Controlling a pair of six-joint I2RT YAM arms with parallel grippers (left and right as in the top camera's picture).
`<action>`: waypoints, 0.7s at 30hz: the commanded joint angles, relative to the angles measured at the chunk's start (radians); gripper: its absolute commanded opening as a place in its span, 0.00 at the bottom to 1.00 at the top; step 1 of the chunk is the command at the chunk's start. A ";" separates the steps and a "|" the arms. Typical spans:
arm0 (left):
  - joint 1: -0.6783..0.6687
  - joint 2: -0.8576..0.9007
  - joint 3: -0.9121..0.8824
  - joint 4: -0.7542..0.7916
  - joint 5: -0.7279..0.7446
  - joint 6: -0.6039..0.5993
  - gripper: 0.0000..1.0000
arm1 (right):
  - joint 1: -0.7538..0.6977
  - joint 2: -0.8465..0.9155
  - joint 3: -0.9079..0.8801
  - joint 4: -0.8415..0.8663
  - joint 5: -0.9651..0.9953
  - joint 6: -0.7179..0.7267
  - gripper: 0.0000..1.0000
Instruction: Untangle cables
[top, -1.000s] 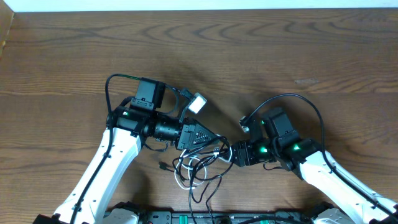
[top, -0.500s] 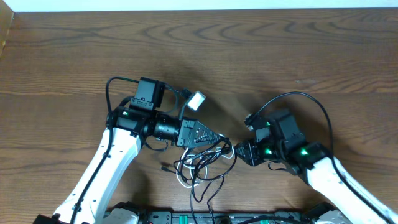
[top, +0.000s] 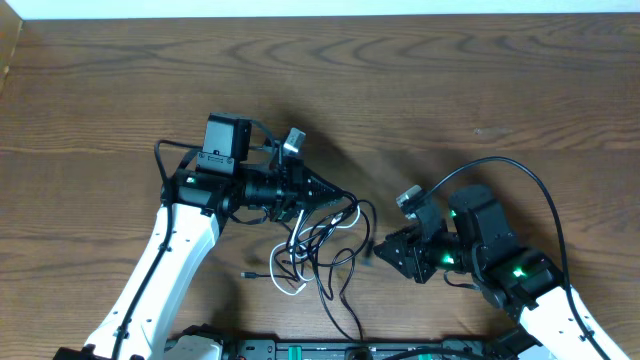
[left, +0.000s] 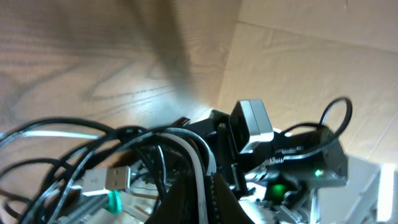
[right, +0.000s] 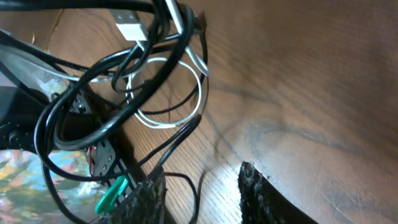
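**Overhead** – the cables (top: 318, 252) are seen as one black-and-white tangle on the worktop (top: 480, 90), between the two arms, its upper loops reaching the left pincer (top: 338, 198).

**Left wrist** – only here is the grip shown. The left pincer is pressed together on a white and a black strand, and a USB plug (left: 107, 178) is seen beside them.

**Right wrist** – the right pincer (right: 202, 183) is spread wide and nothing is held. Bare wood is seen between its fingers (right: 261, 193), with the tangle just beyond.

You look straight down on the brown wooden table (top: 420, 80); both wrist views sit close, sharing the tangled black-and-white cables (top: 320, 245).
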 joint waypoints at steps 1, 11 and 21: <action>0.002 0.003 0.015 0.005 0.012 -0.145 0.07 | -0.003 -0.004 0.001 0.022 -0.019 -0.013 0.39; 0.000 0.002 0.015 0.007 0.114 -0.114 0.07 | -0.003 -0.003 0.001 0.082 0.100 0.077 0.47; -0.001 0.002 0.015 0.008 0.113 -0.161 0.07 | 0.059 0.030 0.001 0.114 0.072 0.077 0.48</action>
